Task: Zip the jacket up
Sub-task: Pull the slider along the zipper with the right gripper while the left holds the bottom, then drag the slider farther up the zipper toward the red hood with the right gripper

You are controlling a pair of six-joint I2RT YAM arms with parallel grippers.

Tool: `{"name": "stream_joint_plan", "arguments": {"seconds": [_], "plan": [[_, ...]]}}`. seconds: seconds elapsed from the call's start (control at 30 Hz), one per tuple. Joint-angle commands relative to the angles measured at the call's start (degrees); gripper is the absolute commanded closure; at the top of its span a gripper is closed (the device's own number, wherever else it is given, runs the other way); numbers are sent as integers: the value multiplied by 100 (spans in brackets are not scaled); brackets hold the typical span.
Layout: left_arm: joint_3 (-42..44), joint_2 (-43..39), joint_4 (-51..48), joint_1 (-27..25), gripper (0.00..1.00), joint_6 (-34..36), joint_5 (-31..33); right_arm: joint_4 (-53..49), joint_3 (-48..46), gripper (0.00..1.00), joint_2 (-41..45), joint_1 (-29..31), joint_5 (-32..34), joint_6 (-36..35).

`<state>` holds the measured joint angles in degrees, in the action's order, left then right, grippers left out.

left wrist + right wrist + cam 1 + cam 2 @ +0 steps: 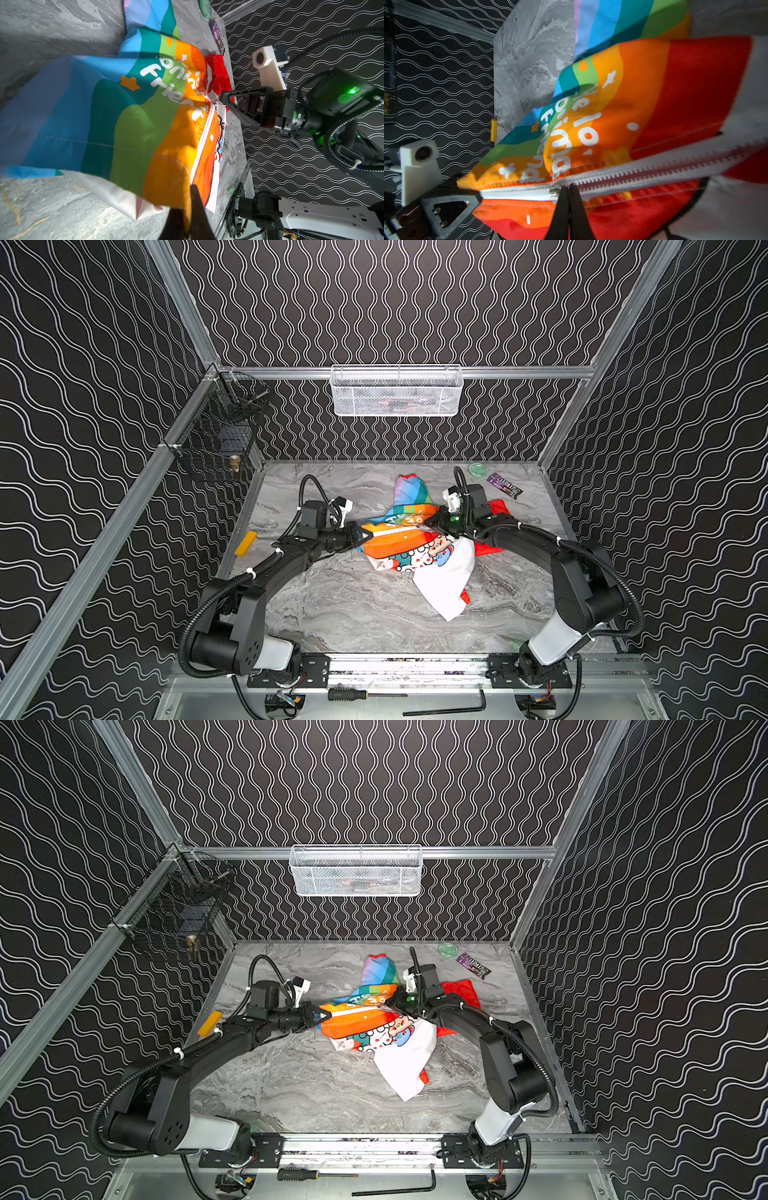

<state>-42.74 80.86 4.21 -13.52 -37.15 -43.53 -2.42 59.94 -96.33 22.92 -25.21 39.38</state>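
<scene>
The right gripper (568, 188) has its fingers pressed together, it seems on the small silver zipper pull (555, 190). The left gripper (188, 199) squeezes the orange hem (166, 187) at 9 o'clock. The small rainbow-striped cloth jacket (399, 545) lies crumpled mid grey marble table (353, 614).

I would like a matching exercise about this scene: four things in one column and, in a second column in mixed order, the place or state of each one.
Things:
1. left hand
2. right hand
3. yellow rectangular block
4. purple candy wrapper

Places or states:
a. near the far right corner of the grey marbled table
b. shut on the metal zipper pull
c. by the table's left edge
d. shut on the hem of the rainbow-striped child's jacket

Pairs: 1-d, 2-b, 3-c, 4-a.
</scene>
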Motion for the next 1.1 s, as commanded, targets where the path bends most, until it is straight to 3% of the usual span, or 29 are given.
{"name": "stream_joint_plan", "arguments": {"seconds": [0.0, 1.07], "plan": [[-52, 8, -22, 7, 100, 173, 21, -57, -35, 100, 70, -46, 107, -105], [-17, -77, -103, 15, 100, 241, 108, -89, -145, 100, 176, -265, 78, -149]]}}
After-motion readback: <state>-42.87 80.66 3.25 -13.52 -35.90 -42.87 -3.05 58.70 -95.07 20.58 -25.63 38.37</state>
